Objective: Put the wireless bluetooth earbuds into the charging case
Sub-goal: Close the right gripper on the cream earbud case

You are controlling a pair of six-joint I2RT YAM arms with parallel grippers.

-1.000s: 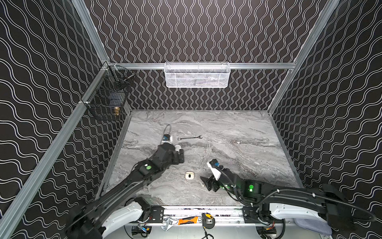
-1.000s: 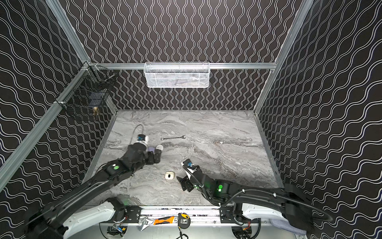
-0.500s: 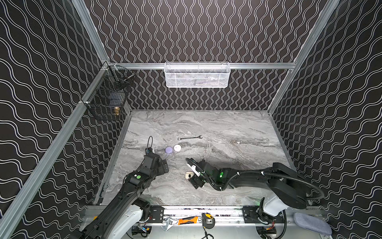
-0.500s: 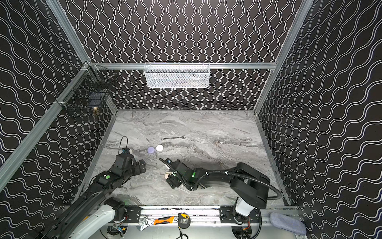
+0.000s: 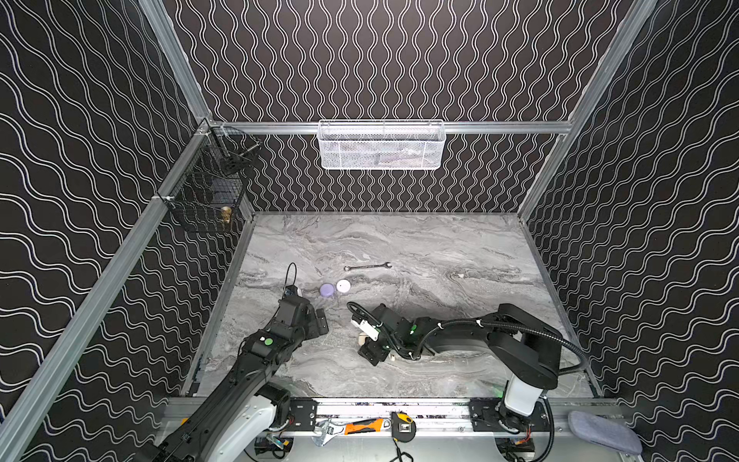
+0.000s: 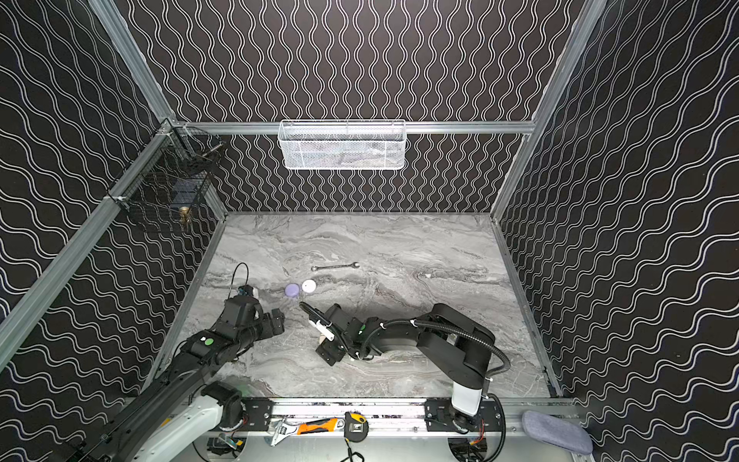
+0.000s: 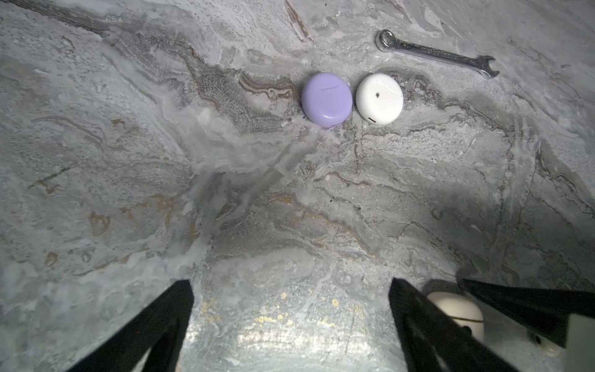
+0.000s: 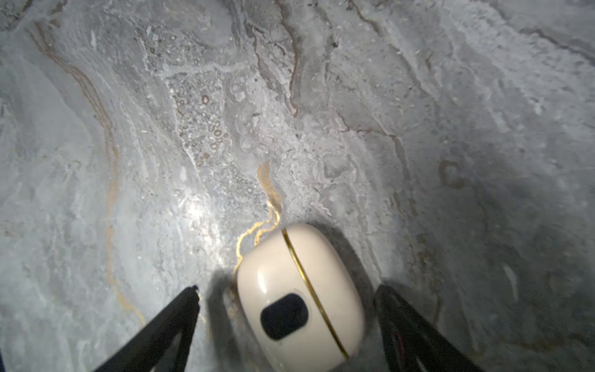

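Note:
A cream charging case [image 8: 299, 296] with a gold seam lies shut on the marble table. My right gripper [image 8: 288, 288] is open around it, and a gap shows on each side. In both top views only a bit of the case [image 5: 362, 341] shows by that gripper [image 6: 326, 342]. A small cream piece [image 7: 544, 346], perhaps an earbud, lies beside the case. My left gripper [image 7: 289, 283] stands open over bare table, left of the case [image 5: 320, 320]. A shut lavender round case [image 7: 326, 98] and a shut white round case [image 7: 379, 98] lie side by side farther back.
A slim steel wrench [image 5: 368, 266] lies behind the round cases. A tiny white speck [image 5: 461, 275] sits to the right. A white mesh basket [image 5: 380, 146] hangs on the back wall, a black wire basket [image 5: 208, 196] on the left wall.
My left arm has drawn back toward the front left, uncovering the two round cases. My right gripper has moved left and now straddles the cream case.

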